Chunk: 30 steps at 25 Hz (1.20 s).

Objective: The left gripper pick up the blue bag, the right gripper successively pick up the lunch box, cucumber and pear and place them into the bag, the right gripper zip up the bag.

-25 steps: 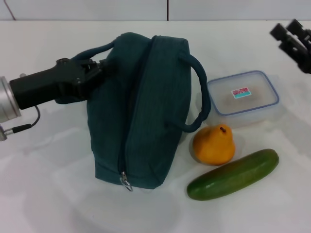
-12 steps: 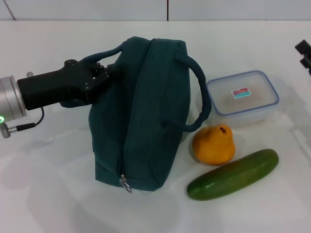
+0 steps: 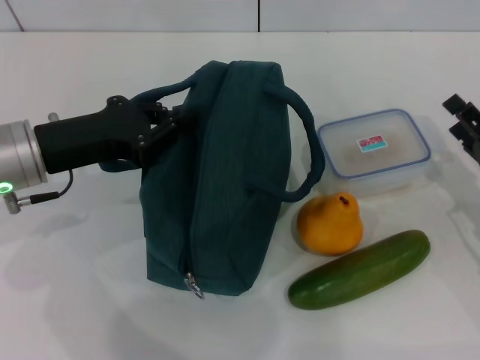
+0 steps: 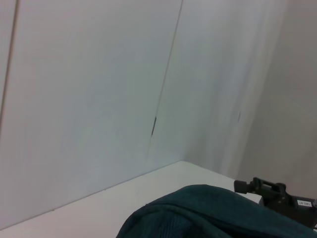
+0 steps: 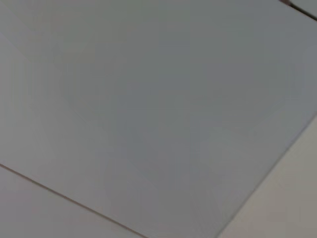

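The dark blue bag (image 3: 225,172) stands on the white table, zipped shut, with the zipper pull (image 3: 193,285) at its near end. My left gripper (image 3: 171,124) reaches in from the left and is shut on the bag's left side. The clear lunch box (image 3: 373,150) with a blue-rimmed lid sits to the right of the bag. The orange-yellow pear (image 3: 330,223) and the green cucumber (image 3: 360,270) lie in front of the box. My right gripper (image 3: 465,124) hangs at the right edge, apart from the lunch box. The bag's top (image 4: 208,213) also shows in the left wrist view.
The bag's right handle (image 3: 307,142) loops out toward the lunch box. A white wall stands behind the table. The right wrist view shows only wall panels and part of the table. The right gripper (image 4: 270,191) shows far off in the left wrist view.
My left gripper has moved right with the bag's left side, and the bag has shifted and tipped slightly right. The right gripper has dropped lower at the right edge.
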### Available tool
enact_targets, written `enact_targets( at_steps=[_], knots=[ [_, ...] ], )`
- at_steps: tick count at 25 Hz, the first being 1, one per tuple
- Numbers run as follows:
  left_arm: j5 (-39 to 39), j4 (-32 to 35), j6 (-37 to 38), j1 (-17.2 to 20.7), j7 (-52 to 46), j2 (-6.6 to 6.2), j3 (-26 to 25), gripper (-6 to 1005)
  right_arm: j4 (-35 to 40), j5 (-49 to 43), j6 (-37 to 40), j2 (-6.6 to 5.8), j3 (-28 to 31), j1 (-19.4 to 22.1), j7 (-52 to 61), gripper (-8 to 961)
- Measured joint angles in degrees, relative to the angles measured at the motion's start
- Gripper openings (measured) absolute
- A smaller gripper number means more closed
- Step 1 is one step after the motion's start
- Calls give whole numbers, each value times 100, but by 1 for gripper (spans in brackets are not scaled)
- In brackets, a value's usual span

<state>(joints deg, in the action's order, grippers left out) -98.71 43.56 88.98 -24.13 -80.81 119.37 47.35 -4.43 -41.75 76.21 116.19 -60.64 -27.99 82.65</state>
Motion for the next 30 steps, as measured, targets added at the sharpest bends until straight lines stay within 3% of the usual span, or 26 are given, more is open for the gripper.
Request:
enact_targets(
  at_steps=[30],
  knots=[
    [25, -153, -27, -218, 166, 22, 205, 48, -66, -616, -481, 0, 43, -454, 921, 798]
  ],
)
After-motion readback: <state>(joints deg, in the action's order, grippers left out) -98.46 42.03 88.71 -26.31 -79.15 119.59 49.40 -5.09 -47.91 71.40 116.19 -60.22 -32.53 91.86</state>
